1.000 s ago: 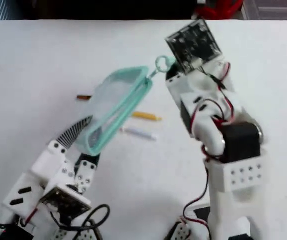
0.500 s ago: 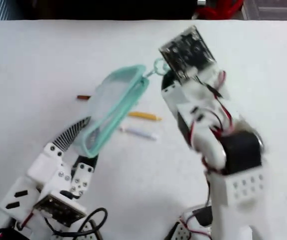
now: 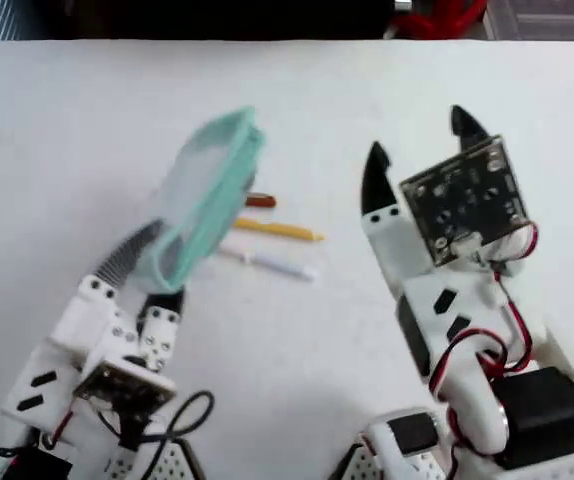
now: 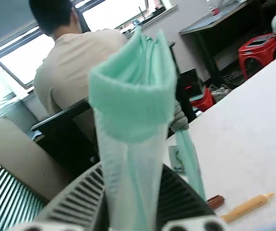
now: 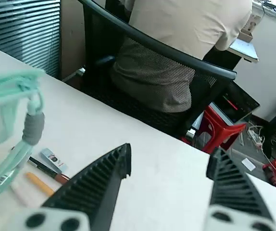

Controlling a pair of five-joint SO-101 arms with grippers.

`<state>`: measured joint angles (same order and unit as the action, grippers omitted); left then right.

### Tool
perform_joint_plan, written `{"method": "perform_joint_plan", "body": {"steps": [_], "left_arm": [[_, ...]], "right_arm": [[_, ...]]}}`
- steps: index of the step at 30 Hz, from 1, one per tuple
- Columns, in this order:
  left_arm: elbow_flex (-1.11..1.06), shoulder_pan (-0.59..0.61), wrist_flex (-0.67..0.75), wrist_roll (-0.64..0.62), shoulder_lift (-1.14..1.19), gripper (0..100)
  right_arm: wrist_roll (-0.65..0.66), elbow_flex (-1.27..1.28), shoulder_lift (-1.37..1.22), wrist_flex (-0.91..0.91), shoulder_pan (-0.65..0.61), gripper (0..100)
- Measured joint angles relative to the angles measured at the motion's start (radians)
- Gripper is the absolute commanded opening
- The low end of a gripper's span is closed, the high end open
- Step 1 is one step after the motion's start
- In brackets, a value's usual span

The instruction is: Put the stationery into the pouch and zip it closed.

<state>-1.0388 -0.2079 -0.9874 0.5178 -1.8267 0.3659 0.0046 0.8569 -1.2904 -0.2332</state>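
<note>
On the white table (image 3: 57, 120): we see a yellow pen (image 3: 277, 231), a white pen (image 3: 267, 263) and a brown-ended pen (image 3: 260, 201) lying loose, outside the mint-green mesh zip pouch (image 3: 202, 190)
Pouch: raised off the table and tilted; just beside the pens
Left gripper (image 3: 152, 280): clamped on the pouch's lower end
Right gripper (image 3: 417, 135): jaws spread wide; we see nothing in them; well apart from the pouch

You have nothing legible to read here. The small white block lying on the table behind the pouch (image 4: 131, 103) bears a greenish mark too small to make out. The circuit board (image 3: 464, 200) in the high view shows only tiny markings you cannot read.
</note>
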Motion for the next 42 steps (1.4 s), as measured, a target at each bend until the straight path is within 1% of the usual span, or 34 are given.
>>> {"method": "perform_joint_plan", "body": {"steps": [4,7,10,14,19,22,24,26,29,32,36,42], "left_arm": [[0.018,0.071,0.0,0.0,-0.002,2],[0.02,0.101,-0.003,0.0,-0.002,2],[0.02,0.141,-0.04,0.0,-0.002,2],[0.02,0.196,-0.097,0.0,-0.002,2],[0.014,0.318,-0.12,0.0,-0.002,2],[-0.017,0.39,-0.12,0.0,0.006,2],[-0.032,0.42,-0.12,0.0,0.011,2],[-0.048,0.443,-0.12,0.0,0.005,2],[-0.074,0.471,-0.12,0.0,0.008,2],[-0.086,0.5,-0.12,0.0,0.012,2],[-0.086,0.517,-0.12,0.0,0.009,2],[-0.086,0.52,-0.12,0.0,0.009,2]], "right_arm": [[0.011,0.003,-0.157,0.0,0.038,25.5],[0.077,0.005,-0.298,-0.026,0.043,25.5],[0.12,0.006,-0.436,-0.029,0.035,25.5],[0.167,0.057,-0.598,-0.002,-0.009,25.4],[0.256,0.229,-0.704,0.158,-0.064,25.2],[0.325,0.37,-0.73,0.292,-0.109,20.6],[0.373,0.456,-0.746,0.365,-0.152,16.9],[0.399,0.511,-0.767,0.428,-0.198,15.2],[0.411,0.519,-0.819,0.479,-0.239,18.1],[0.431,0.506,-0.904,0.48,-0.249,22.8],[0.508,0.431,-1.023,0.414,-0.258,22.1],[0.532,0.344,-1.114,0.396,-0.264,21.9]]}}
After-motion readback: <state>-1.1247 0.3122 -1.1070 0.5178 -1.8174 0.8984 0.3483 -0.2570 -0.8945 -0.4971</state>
